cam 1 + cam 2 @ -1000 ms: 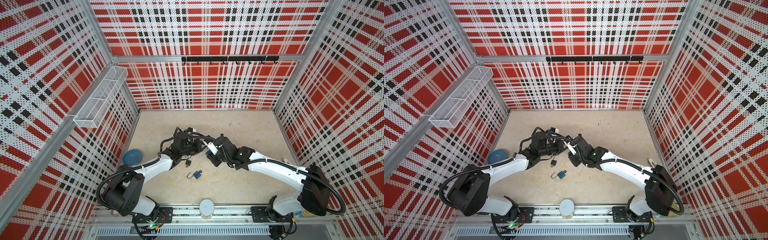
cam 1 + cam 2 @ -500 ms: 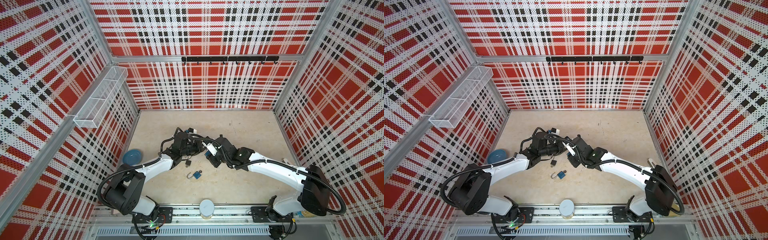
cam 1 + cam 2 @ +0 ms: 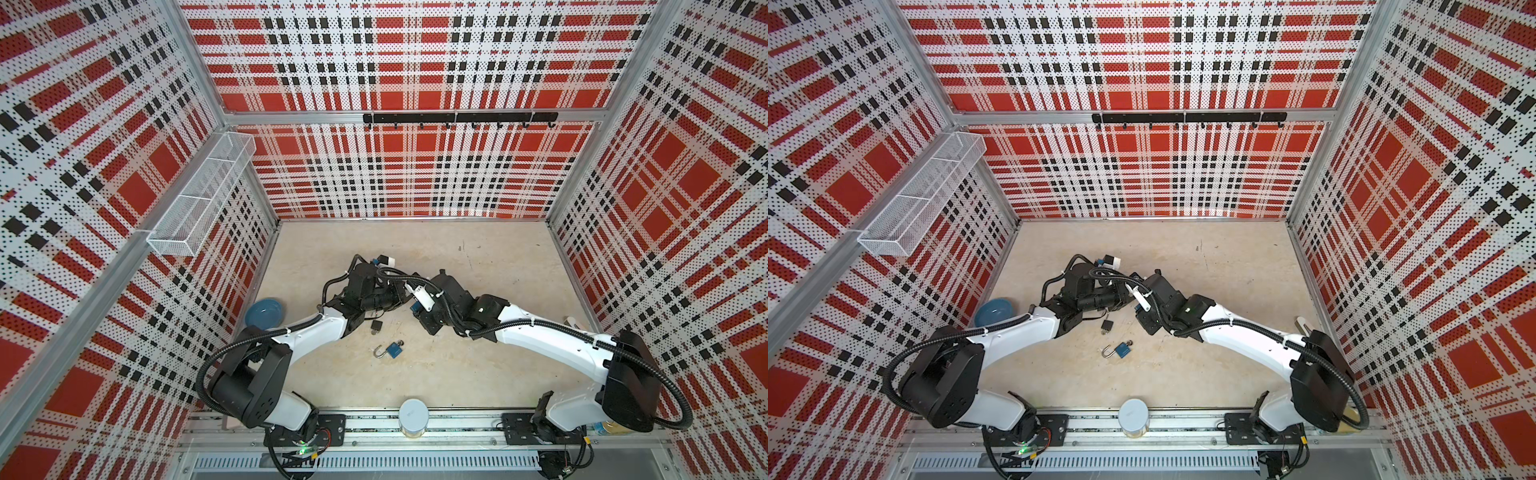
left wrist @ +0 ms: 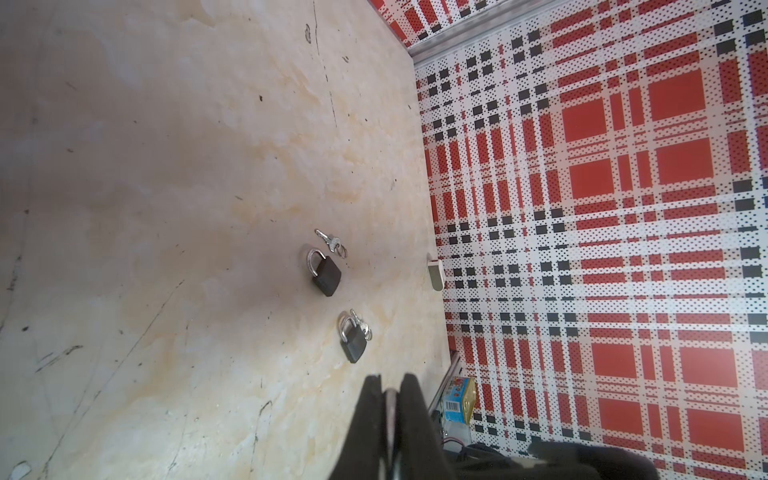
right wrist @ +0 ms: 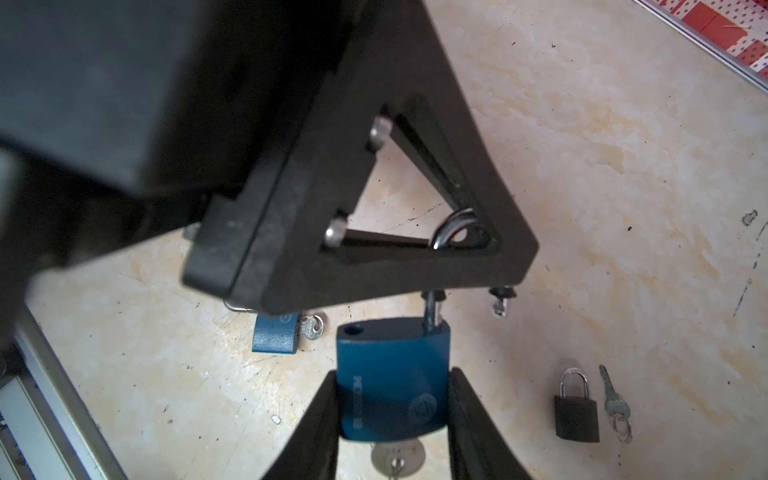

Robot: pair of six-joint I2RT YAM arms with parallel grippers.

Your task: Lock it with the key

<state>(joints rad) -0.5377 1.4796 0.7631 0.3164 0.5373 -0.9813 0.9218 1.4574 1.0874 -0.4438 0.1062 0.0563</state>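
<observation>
My right gripper (image 5: 392, 380) is shut on the body of a blue padlock (image 5: 390, 374), held above the table. A silver key (image 5: 397, 457) sticks out of its underside. One shackle hole (image 5: 353, 331) is empty, so the shackle (image 5: 455, 228) stands open. It runs up between the fingers (image 5: 490, 257) of my left gripper. The left wrist view shows that gripper (image 4: 390, 382) shut on the silvery bar. In both top views the two grippers (image 3: 405, 295) (image 3: 415, 309) meet mid-table, and only a sliver of blue (image 3: 1136, 308) shows.
A second blue padlock (image 3: 392, 350) lies open on the table with a key (image 5: 309, 326). A black padlock (image 3: 376, 326) lies beside it. The left wrist view shows two dark padlocks (image 4: 325, 274) (image 4: 353, 345) with keys. A blue bowl (image 3: 264, 311) sits left, a white jar (image 3: 413, 415) in front.
</observation>
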